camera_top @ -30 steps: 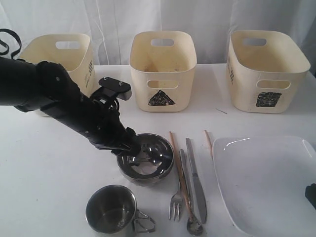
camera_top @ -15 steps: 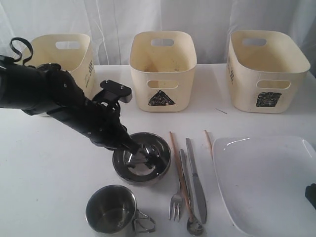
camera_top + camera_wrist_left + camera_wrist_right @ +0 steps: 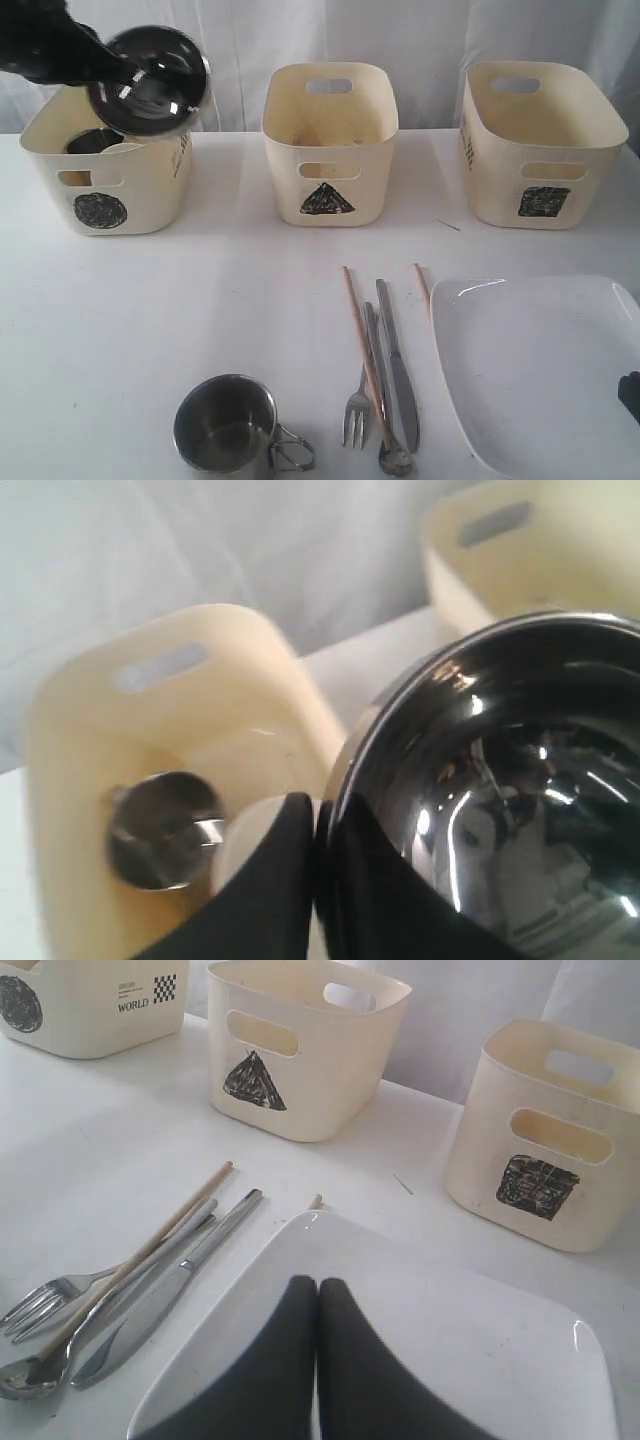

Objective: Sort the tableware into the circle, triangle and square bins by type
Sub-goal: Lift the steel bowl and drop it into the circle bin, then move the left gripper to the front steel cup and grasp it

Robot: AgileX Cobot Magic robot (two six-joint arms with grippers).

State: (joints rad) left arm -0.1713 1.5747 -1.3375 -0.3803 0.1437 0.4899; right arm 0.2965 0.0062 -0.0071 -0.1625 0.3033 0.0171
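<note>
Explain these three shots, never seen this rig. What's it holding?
Two-armed robot. The wide shot comes from a camera off the arms; the other two cameras sit on the wrists, looking along each gripper. The left gripper clamps the rim of a steel bowl, tilted above the circle bin, which already holds a mug. The right gripper is shut and empty over the white plate. Also on the table: second mug, fork, knife, spoon, chopsticks, triangle bin, square bin.

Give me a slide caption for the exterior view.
Left gripper holds steel bowl tilted over the circle bin; mug, cutlery and white plate lie on the table.
</note>
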